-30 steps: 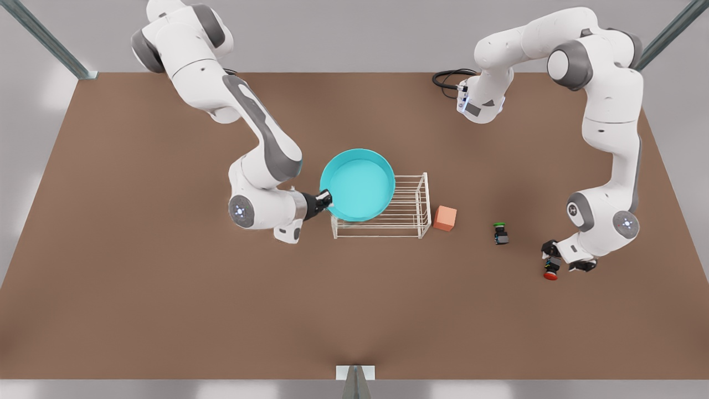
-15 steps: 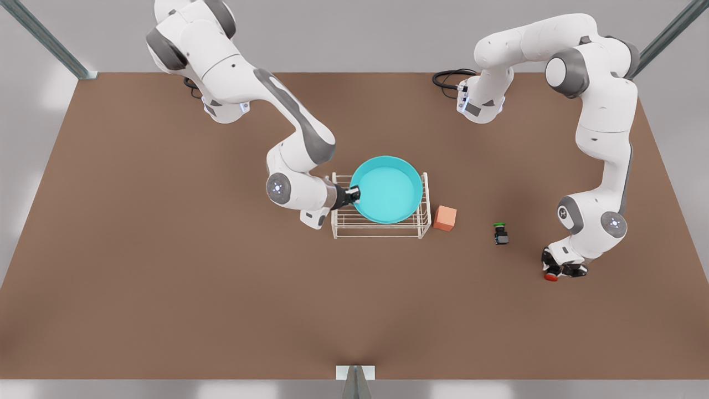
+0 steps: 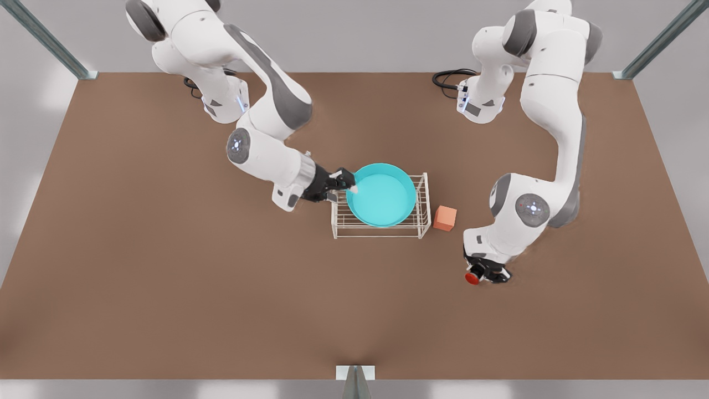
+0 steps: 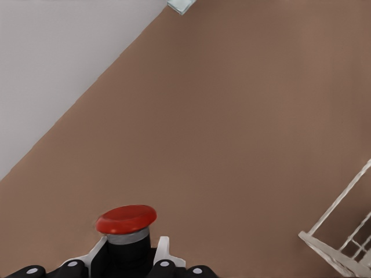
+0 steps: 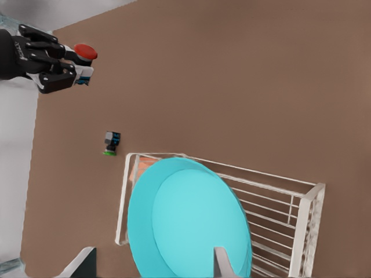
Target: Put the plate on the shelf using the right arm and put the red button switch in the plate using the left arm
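The cyan plate (image 3: pixel 382 195) lies on top of the white wire shelf (image 3: pixel 425 213). My right gripper (image 3: pixel 348 184) stands at the plate's rim on the front view's left. It is open: in the right wrist view the gripper (image 5: pixel 155 263) has one finger over the plate (image 5: pixel 191 226) and the other outside the rim. My left gripper (image 3: pixel 483 272) hovers to the front view's right of the shelf, shut on the red button switch (image 3: pixel 471 277). The left wrist view shows the switch's red cap (image 4: pixel 126 219) poking out between the fingers, with a shelf corner (image 4: pixel 342 231) nearby.
An orange-pink cube (image 3: pixel 445 218) sits beside the shelf on the front view's right. A green-capped switch (image 5: pixel 110 143) rests on the brown table beyond the shelf, near the left arm. A black cable (image 3: pixel 448 77) lies at the table's far edge.
The right arm brought the plate across and lowered it onto the shelf, then opened its fingers. The left arm carried the red button switch toward the shelf, to the front view's left.
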Robot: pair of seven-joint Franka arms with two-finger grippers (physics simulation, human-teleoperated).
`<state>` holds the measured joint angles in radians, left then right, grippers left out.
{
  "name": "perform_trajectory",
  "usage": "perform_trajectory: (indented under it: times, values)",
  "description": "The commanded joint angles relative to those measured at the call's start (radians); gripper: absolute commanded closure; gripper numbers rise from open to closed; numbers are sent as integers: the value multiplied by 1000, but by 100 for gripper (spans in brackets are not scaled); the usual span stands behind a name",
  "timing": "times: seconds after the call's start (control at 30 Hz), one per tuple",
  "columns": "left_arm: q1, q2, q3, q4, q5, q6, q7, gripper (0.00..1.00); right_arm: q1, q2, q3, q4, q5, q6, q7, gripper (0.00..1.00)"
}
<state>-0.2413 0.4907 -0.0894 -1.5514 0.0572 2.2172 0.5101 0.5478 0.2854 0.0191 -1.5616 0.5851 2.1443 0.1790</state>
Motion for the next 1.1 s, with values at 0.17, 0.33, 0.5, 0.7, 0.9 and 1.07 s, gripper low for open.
perform_trajectory:
  times: [0.17,0.33,0.5,0.7,0.9,1.07]
  values:
    - [-199,-75,-153,40,-8,-427,-1378,57,-48,-60,-510,130,-533,-679,-279,0]
    - [-245,-170,-208,-185,3,-283,-1526,56,-77,-198,-510,-153,-537,-512,-158,0]
    - [-254,-169,-208,-231,12,-229,-1526,0,-75,-181,-508,-130,-557,-523,-159,0]
    - [9,-195,-174,122,69,-688,-859,0,-75,-181,-508,-130,-557,-523,-159,0]
    - [143,-416,63,-70,-114,-634,-475,0,-75,-181,-508,-130,-557,-524,-161,0]
    - [154,-282,43,105,-88,-639,-466,0,-75,-180,-508,-130,-559,-524,-159,0]
